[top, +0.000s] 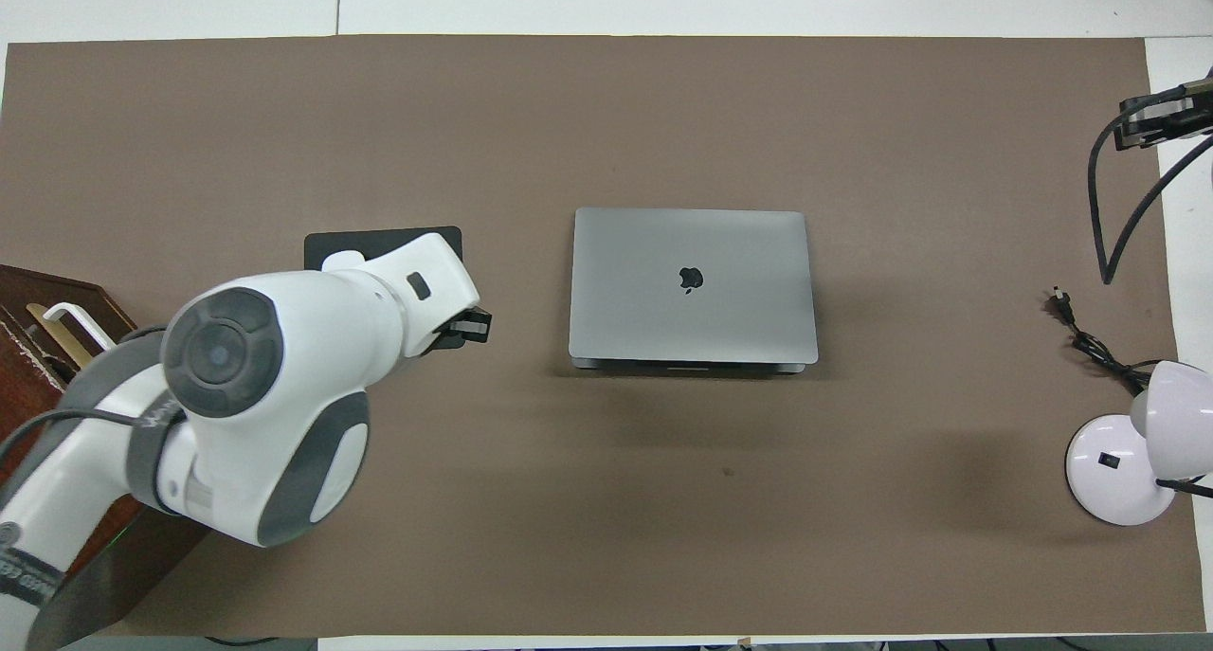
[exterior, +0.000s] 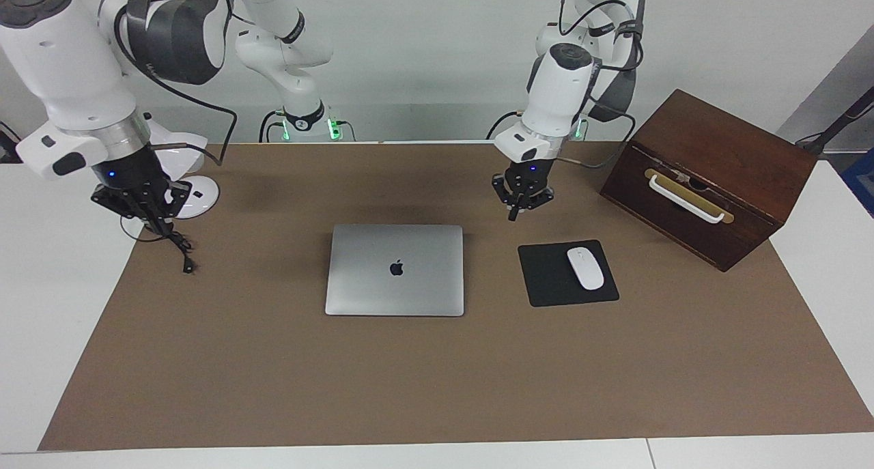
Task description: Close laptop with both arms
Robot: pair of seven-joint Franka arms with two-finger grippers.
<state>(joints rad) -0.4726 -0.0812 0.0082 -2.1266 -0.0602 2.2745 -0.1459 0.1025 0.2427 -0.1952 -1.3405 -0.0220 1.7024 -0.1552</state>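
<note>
The silver-grey laptop (exterior: 395,269) lies shut and flat on the middle of the brown mat, lid down with the dark apple logo up; it also shows in the overhead view (top: 692,286). My left gripper (exterior: 519,208) hangs in the air over the brown mat, between the laptop and the black mouse pad (exterior: 546,278), touching neither; in the overhead view (top: 471,326) the arm covers part of the pad. My right gripper (exterior: 147,209) hangs over the mat's edge at the right arm's end of the table (top: 1156,125), well clear of the laptop.
A white mouse (exterior: 585,267) lies on the mouse pad. A dark wooden box (exterior: 724,155) with a white handle stands at the left arm's end. A white desk lamp (top: 1118,461) and its black cable (top: 1090,343) are at the right arm's end.
</note>
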